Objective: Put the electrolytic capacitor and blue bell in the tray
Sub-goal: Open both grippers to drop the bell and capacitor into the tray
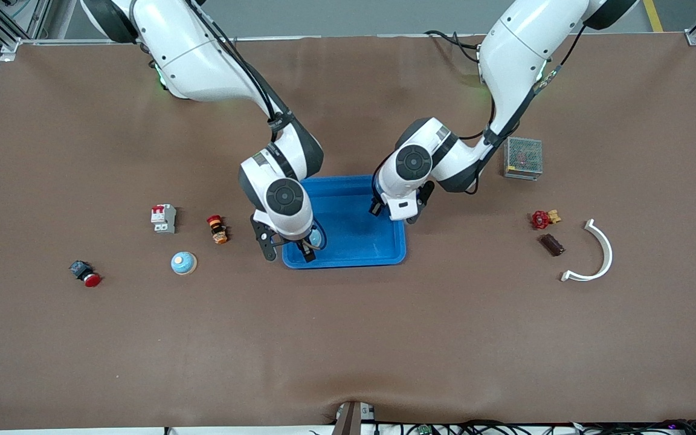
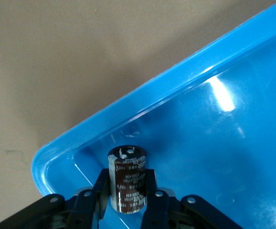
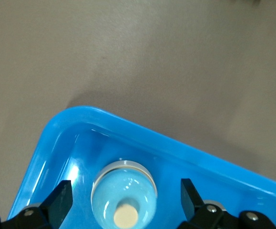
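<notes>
The bright-blue tray (image 1: 354, 232) lies mid-table. My right gripper (image 1: 289, 249) is over the tray's corner nearest the front camera, at the right arm's end. It is open, one finger on each side of a light-blue bell (image 3: 123, 193) with a cream button. The bell sits on the tray floor (image 3: 128, 126) and partly shows in the front view (image 1: 316, 238). My left gripper (image 1: 393, 211) is over the tray's edge at the left arm's end. In the left wrist view this gripper (image 2: 127, 177) is shut on a dark electrolytic capacitor (image 2: 127, 164) in a tray corner (image 2: 142, 95).
A second light-blue bell (image 1: 183, 263), a grey breaker (image 1: 163, 218), an orange-red button (image 1: 217, 229) and a red push button (image 1: 85, 273) lie toward the right arm's end. A mesh box (image 1: 522, 157), red valve (image 1: 541, 219), dark part (image 1: 551, 244) and white arc (image 1: 596, 254) lie toward the left arm's end.
</notes>
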Controlling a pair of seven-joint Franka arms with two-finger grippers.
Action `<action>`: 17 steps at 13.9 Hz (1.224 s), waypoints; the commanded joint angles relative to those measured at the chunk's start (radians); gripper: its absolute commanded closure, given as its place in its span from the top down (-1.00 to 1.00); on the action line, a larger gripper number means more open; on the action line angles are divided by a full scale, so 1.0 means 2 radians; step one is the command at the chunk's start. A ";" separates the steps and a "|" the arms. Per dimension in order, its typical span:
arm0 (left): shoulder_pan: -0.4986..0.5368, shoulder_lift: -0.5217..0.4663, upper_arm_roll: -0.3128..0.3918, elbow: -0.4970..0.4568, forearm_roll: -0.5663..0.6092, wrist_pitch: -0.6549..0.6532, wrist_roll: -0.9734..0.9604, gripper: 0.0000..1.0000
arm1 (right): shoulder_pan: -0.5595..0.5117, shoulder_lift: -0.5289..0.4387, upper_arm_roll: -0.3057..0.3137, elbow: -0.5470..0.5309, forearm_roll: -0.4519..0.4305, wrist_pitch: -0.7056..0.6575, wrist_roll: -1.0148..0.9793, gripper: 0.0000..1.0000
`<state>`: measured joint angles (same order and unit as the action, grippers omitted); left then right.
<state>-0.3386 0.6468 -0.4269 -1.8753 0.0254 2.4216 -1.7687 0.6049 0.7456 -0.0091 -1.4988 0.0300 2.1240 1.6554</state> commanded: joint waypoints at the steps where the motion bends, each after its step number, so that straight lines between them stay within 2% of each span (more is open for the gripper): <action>1: -0.008 0.013 0.003 0.019 0.010 -0.002 -0.011 -0.57 | -0.022 -0.002 0.003 0.035 0.022 -0.063 -0.097 1.00; 2: -0.007 0.013 0.003 0.020 0.010 -0.002 -0.012 -0.24 | -0.027 -0.008 0.002 0.035 0.021 -0.072 -0.124 1.00; 3: -0.008 0.012 0.003 0.020 0.010 -0.002 -0.012 0.29 | -0.027 -0.011 -0.001 0.035 0.016 -0.075 -0.156 1.00; 4: -0.007 0.010 0.003 0.021 0.010 -0.003 -0.015 0.70 | -0.028 -0.012 -0.004 0.032 0.010 -0.085 -0.180 1.00; 5: -0.007 0.007 0.003 0.022 0.010 -0.004 -0.019 1.00 | -0.028 -0.012 -0.015 0.033 -0.010 -0.097 -0.199 1.00; 7: 0.005 -0.013 0.003 0.020 0.010 -0.016 -0.026 1.00 | -0.032 -0.017 -0.021 0.030 -0.055 -0.099 -0.232 1.00; 8: 0.010 -0.025 0.003 0.023 0.009 -0.041 -0.030 1.00 | -0.042 -0.018 -0.021 0.029 -0.063 -0.106 -0.267 1.00; 13: 0.033 -0.094 0.019 0.031 0.026 -0.144 -0.027 1.00 | -0.099 -0.064 -0.021 -0.014 -0.065 -0.100 -0.429 1.00; 17: 0.064 -0.122 0.019 0.027 0.076 -0.214 0.015 1.00 | -0.144 -0.103 -0.021 -0.102 -0.066 -0.013 -0.524 1.00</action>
<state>-0.2287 0.4368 -0.3915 -1.7983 0.1390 2.0328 -1.7672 0.3575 0.6138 -0.0666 -1.5643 -0.0826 2.0097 0.6825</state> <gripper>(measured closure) 0.000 0.000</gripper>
